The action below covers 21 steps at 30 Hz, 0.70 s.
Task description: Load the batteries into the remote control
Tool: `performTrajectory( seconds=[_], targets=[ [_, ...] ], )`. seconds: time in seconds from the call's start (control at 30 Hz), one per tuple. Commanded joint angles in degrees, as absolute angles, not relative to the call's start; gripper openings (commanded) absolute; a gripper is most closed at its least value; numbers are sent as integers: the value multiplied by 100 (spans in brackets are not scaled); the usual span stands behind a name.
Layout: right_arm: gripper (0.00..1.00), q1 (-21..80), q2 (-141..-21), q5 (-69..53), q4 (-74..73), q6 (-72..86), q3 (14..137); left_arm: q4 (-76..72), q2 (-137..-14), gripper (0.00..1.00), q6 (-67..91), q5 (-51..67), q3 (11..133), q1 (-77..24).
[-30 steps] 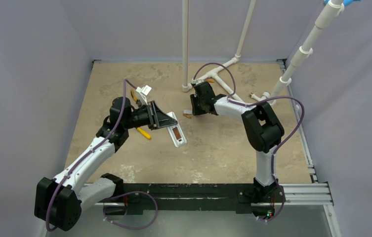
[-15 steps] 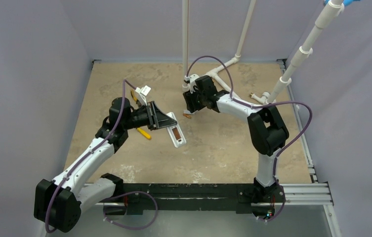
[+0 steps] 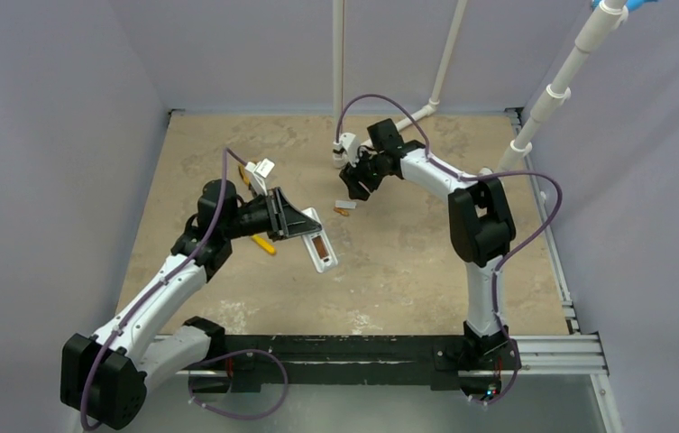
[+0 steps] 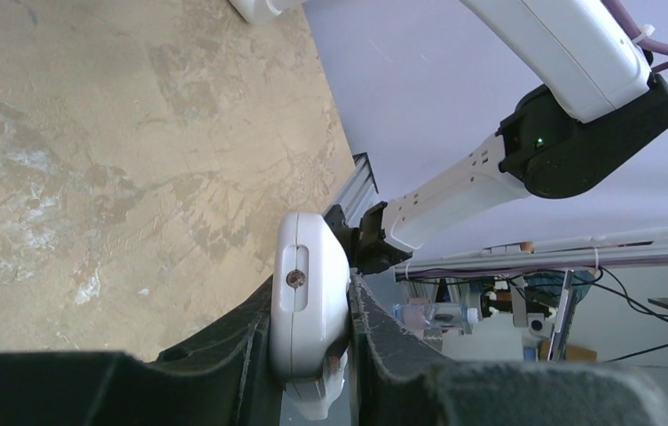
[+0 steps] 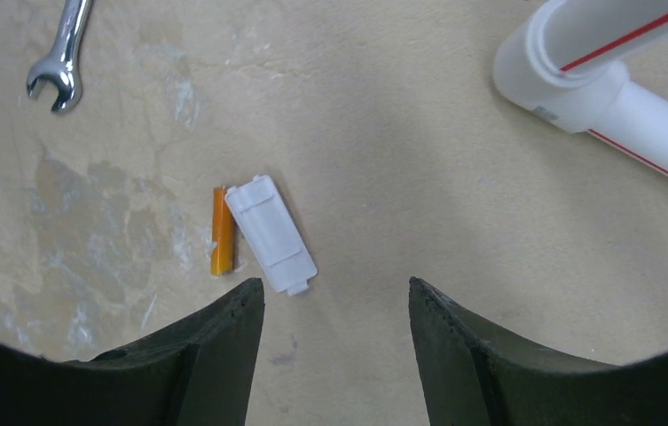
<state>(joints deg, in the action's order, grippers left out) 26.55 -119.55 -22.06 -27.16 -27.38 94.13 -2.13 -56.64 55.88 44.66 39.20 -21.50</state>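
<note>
As remote point(image 4: 308, 302) stays gripped, right claw point(image 5: 334, 293) withdraws.

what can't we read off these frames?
Remote recess: left wrist view shows only its end, with the left gripper covering the sides; in the top view it is too small to tell what's inside.
Battery polarity: right wrist view, markings too small.
Wrench: handle cut off by the right wrist view's top edge.
Pliers: top view, mostly under the left arm.
</note>
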Motion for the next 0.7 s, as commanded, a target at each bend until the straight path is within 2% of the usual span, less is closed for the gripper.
performTrajectory(
  seconds=[0.0,0.1,0.2,0.67],
  targets=[
    [60,2527,-11643,-3244,-2854,-4402,9091,-241,-5466,0,5465,4439,4153,-2118],
    [62,2359,-11547,-3781,-2519,-4546,8947,-201,-5417,0,5458,4409,4174,-2118],
    [63,2302,-11694,-4256,-2875,-5090,9168,-161,-5373,0,5463,4386,4200,-2118],
    [60,2303,-12485,-4320,-3319,-6048,9954,215,-5244,0,5392,4246,4271,-2118]
  ],
)
